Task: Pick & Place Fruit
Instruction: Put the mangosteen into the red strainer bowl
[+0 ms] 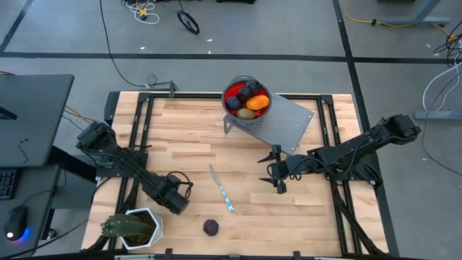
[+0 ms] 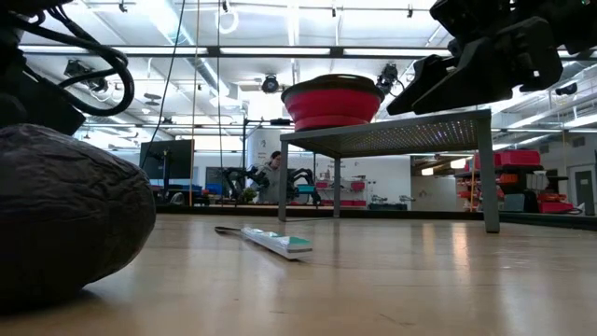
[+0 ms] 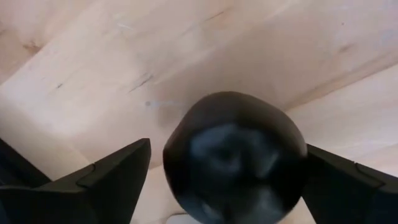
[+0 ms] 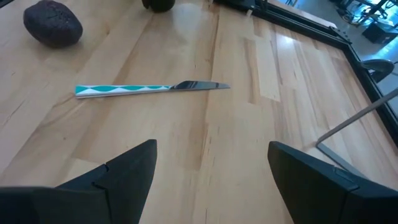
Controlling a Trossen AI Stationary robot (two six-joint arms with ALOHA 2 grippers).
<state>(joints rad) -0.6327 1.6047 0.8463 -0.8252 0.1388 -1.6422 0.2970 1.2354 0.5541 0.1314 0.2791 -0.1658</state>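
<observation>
A dark round fruit [image 3: 233, 158] sits between the fingers of my left gripper [image 1: 173, 196], which is at the table's near left. A dark purple fruit [image 1: 211, 227] rests on the wood near the near edge and looms large in the low view [image 2: 65, 219]. More fruit, orange, dark and olive [image 1: 249, 100], fills a red bowl [image 1: 229, 90] on a grey perforated stand [image 1: 285, 123]. My right gripper [image 1: 278, 170] is open and empty, hovering right of centre in front of the stand; its wrist view [image 4: 211, 146] looks over wood and a knife. My left gripper is open around the dark round fruit, which sits between the two fingers. One finger [image 3: 336, 177] meets the fruit's side [image 3: 298, 155]. A thin strip of table shows between the other finger [image 3: 121, 171] and the fruit's upper curve. The fruit fills most of the gap, with the table seen beyond it.
A silver-and-teal knife [image 1: 222, 189] lies mid-table between the grippers [image 4: 143, 89]. A spiky green plant in a white pot [image 1: 133, 227] stands at the near left corner, beside my left gripper. Black rails [image 1: 339, 188] frame the table. Open wood lies left of the stand.
</observation>
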